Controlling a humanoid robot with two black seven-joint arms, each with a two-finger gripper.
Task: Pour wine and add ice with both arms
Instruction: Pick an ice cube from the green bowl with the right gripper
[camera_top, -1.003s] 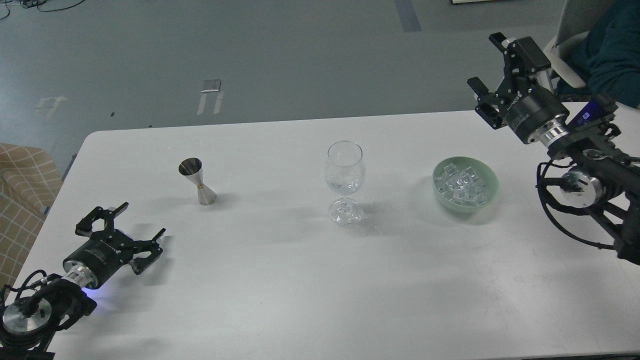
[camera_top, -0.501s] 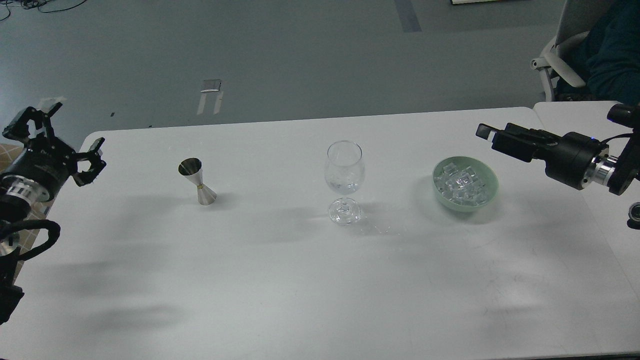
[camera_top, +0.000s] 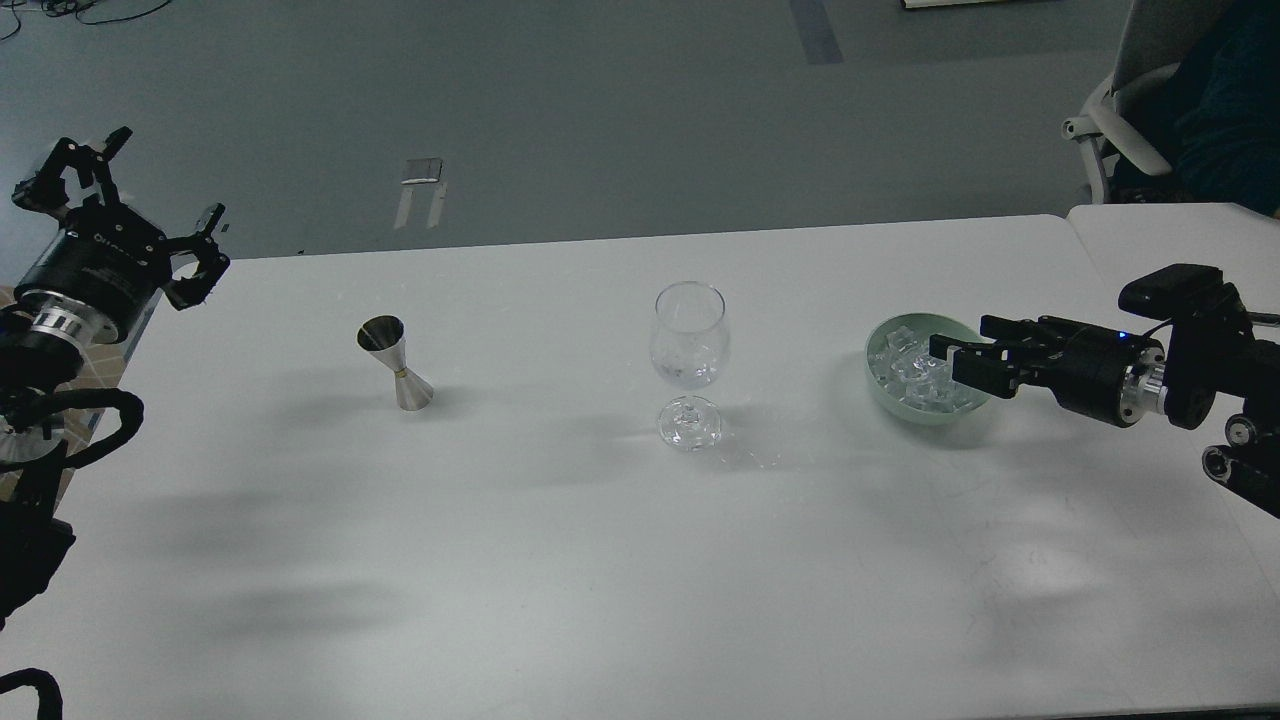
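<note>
A clear stemmed wine glass (camera_top: 689, 345) stands upright mid-table with a shallow pool of clear wine (camera_top: 686, 376) in its bowl. A steel jigger (camera_top: 395, 364) stands to its left. A pale green bowl (camera_top: 925, 412) to the right holds a heap of clear ice cubes (camera_top: 903, 360). My right gripper (camera_top: 958, 336) slants downward and reaches in from the right, its open fingers over the bowl's right side, just above the ice. My left gripper (camera_top: 165, 180) is open and empty, raised at the table's far left edge, well left of the jigger.
A second white table (camera_top: 1150, 235) adjoins at the right. A grey chair (camera_top: 1115, 110) with a person in dark clothes (camera_top: 1235, 100) is beyond it at the back right. Bare tabletop (camera_top: 600, 580) lies in front of the glass.
My right gripper has come down from high at the right to the bowl. My left gripper has risen from the front left of the table to its far left edge.
</note>
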